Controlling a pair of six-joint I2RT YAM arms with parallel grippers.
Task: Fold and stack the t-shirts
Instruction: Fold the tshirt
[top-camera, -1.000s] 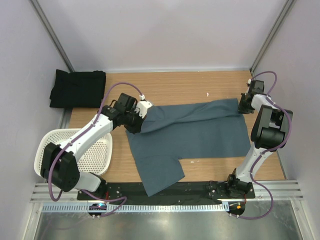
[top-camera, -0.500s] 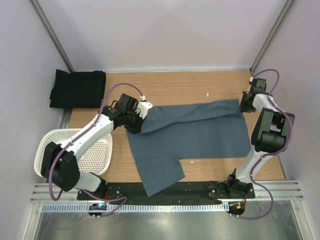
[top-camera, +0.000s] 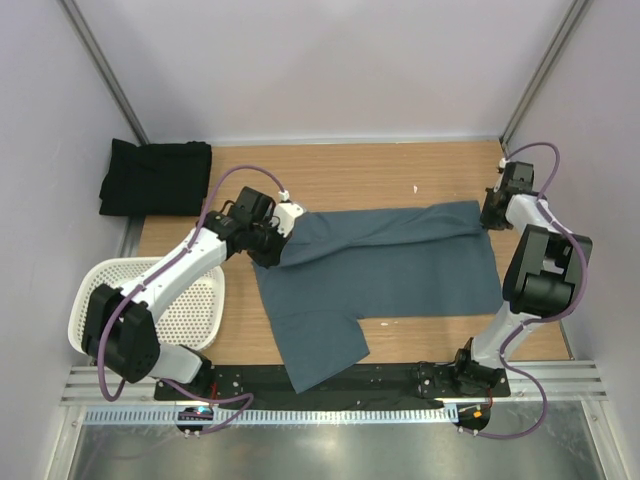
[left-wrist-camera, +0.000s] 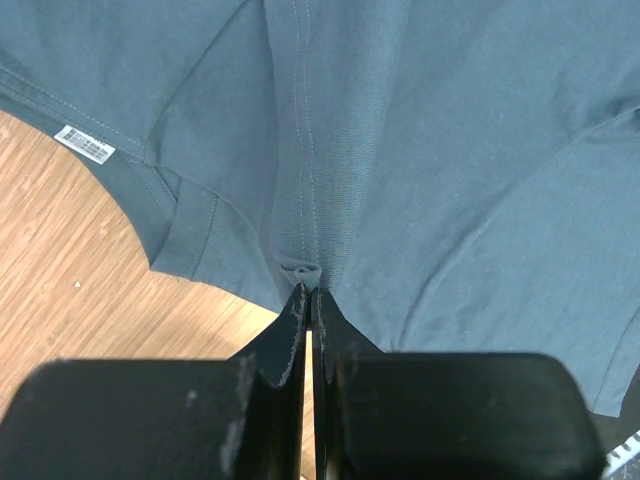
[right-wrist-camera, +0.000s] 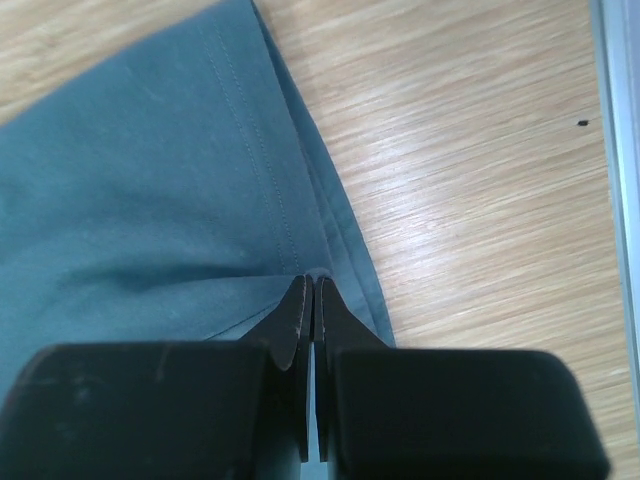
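The slate blue-grey t-shirt (top-camera: 390, 270) lies spread across the wooden table, one part hanging over the near edge. My left gripper (top-camera: 272, 243) is shut on a pinch of its left edge; the left wrist view shows the cloth (left-wrist-camera: 400, 150) bunched at the tips and a small white label (left-wrist-camera: 84, 144). My right gripper (top-camera: 490, 215) is shut on the shirt's far right corner, whose hem (right-wrist-camera: 200, 180) shows in the right wrist view. The black t-shirt (top-camera: 155, 178) lies folded at the far left corner.
A white perforated plastic basket (top-camera: 190, 300) sits at the left near the left arm. Grey walls and metal posts enclose the table (top-camera: 380, 175). A black rail with the arm bases runs along the near edge.
My right gripper has shifted slightly, pulling the shirt's far right corner a little; the top edge looks a bit straighter. My left gripper has stayed in place.
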